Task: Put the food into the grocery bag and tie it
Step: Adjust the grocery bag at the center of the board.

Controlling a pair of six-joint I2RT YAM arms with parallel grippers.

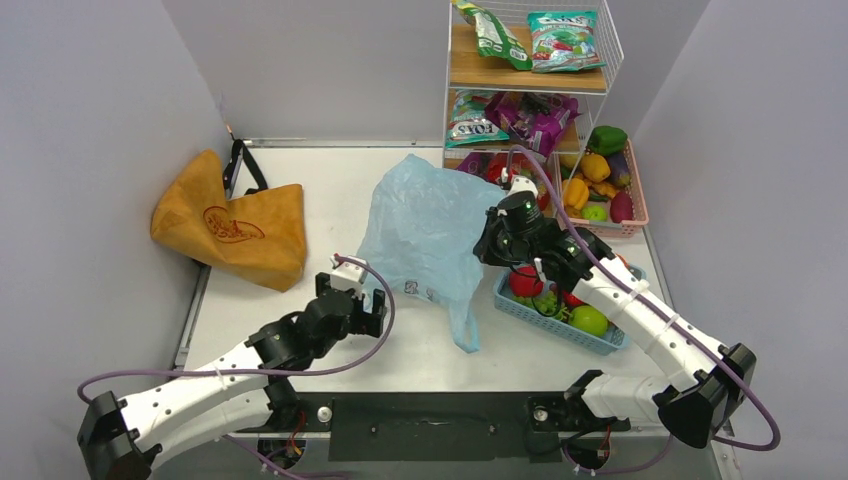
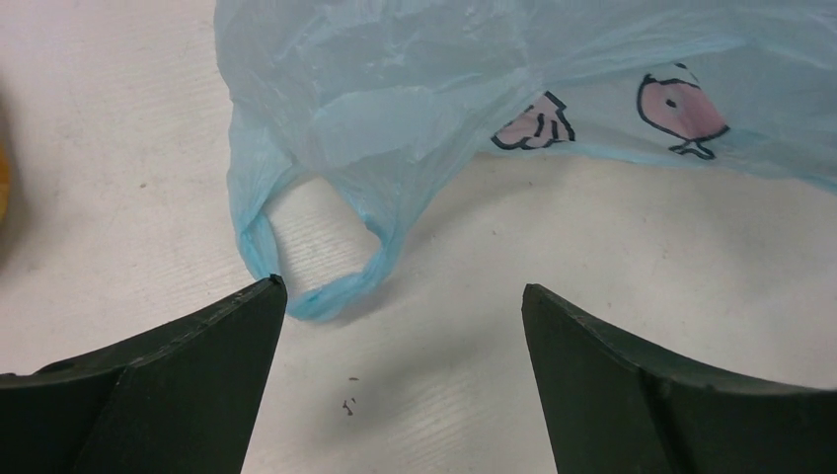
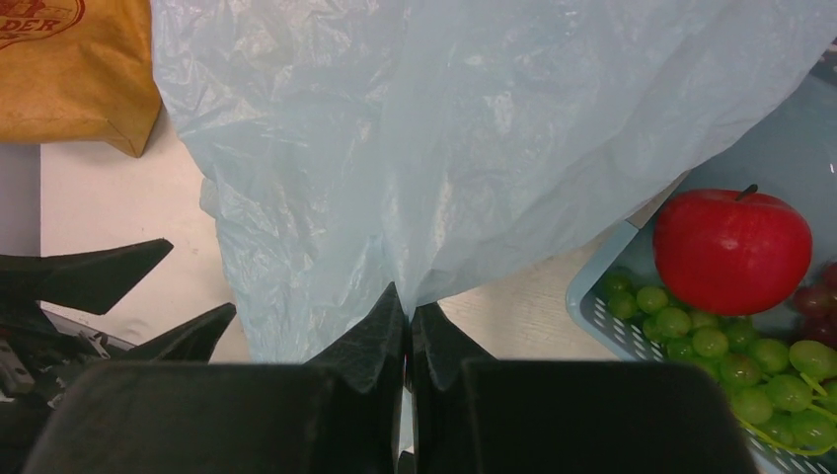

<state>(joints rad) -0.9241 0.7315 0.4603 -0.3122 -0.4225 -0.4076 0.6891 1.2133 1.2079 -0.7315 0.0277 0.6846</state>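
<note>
While your right claw (image 3: 408, 326) clamps a fold of the blue bag (image 1: 425, 225) at mid-counter, just left of the basket (image 1: 560, 325) holding the grapes (image 3: 691, 336), your left claw (image 2: 403, 286) stands spread wide near the bag's handle (image 2: 326, 296), which hangs above the counter (image 1: 330, 190).

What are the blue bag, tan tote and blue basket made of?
Light blue carrier bag: thin plastic film, translucent, crinkled.
Tan-orange tote with black straps: stiff matte paper or fabric, holding creases; unclear which.
Blue lattice basket: probably rigid moulded plastic.
</note>
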